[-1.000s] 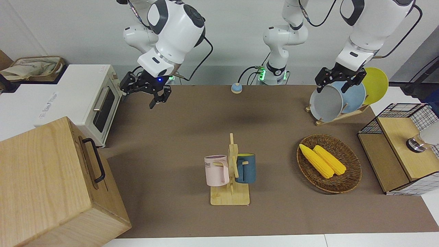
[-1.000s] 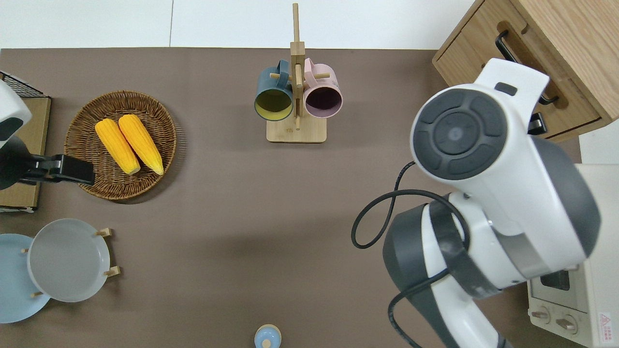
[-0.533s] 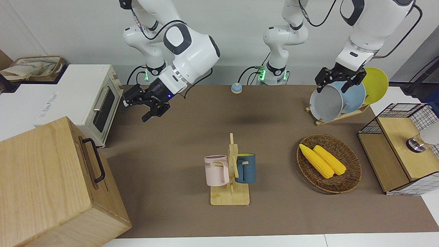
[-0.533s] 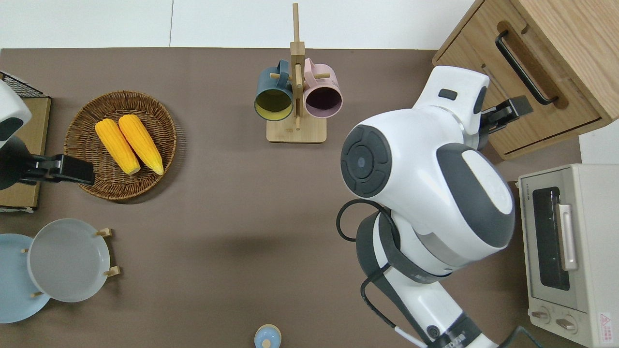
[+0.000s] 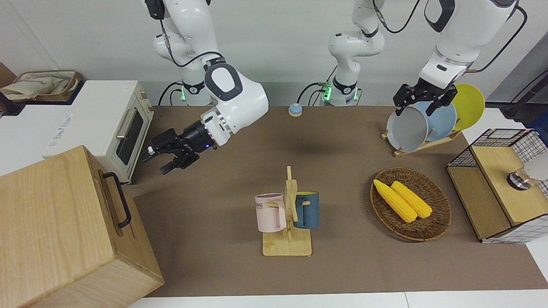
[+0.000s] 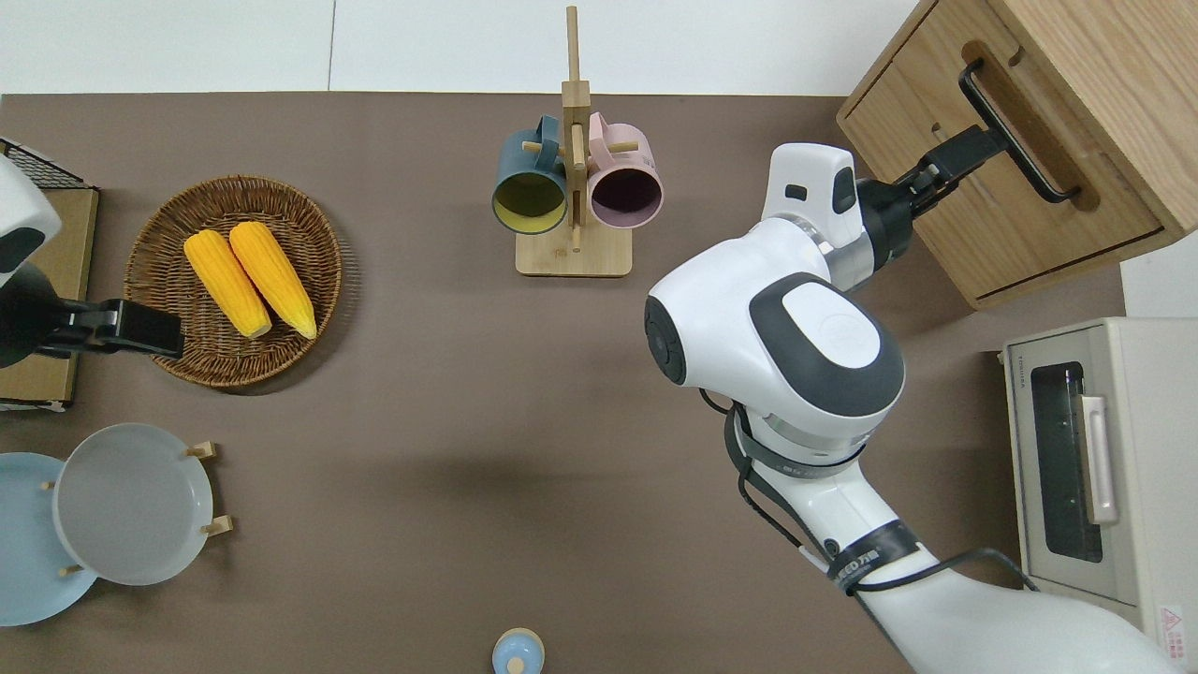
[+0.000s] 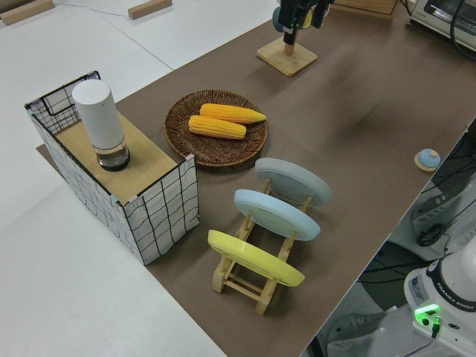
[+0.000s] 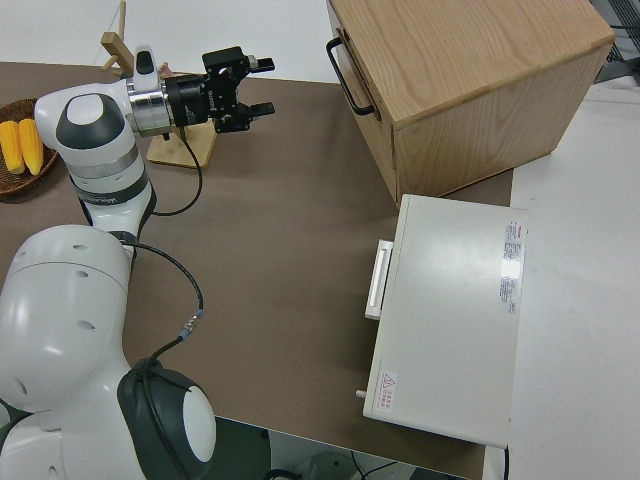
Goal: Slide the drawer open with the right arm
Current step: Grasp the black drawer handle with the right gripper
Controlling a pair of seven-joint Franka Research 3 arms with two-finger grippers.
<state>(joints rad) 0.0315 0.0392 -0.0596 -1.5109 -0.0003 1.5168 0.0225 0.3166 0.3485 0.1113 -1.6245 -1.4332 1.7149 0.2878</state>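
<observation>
The drawer (image 6: 992, 187) is the pale-wood front of a big wooden box (image 5: 51, 222) at the right arm's end of the table; it looks closed. Its black bar handle (image 5: 118, 199) (image 6: 1016, 131) (image 8: 344, 62) is free. My right gripper (image 5: 156, 162) (image 6: 978, 148) (image 8: 263, 87) hangs open and holds nothing, its fingers pointing at the handle. In the overhead view it is over the drawer front. The right side view shows a gap between fingertips and handle. My left arm is parked, its gripper (image 5: 414, 109) open.
A white toaster oven (image 5: 124, 128) stands beside the box, nearer to the robots. A mug rack (image 5: 287, 218) with two mugs stands mid-table. Toward the left arm's end are a basket (image 5: 441, 222) of corn, a plate rack (image 5: 424, 143) and a wire-mesh box (image 5: 501, 184).
My right arm has swung down and away from the toaster oven toward the drawer handle. Its gripper stayed open. The left arm has not moved.
</observation>
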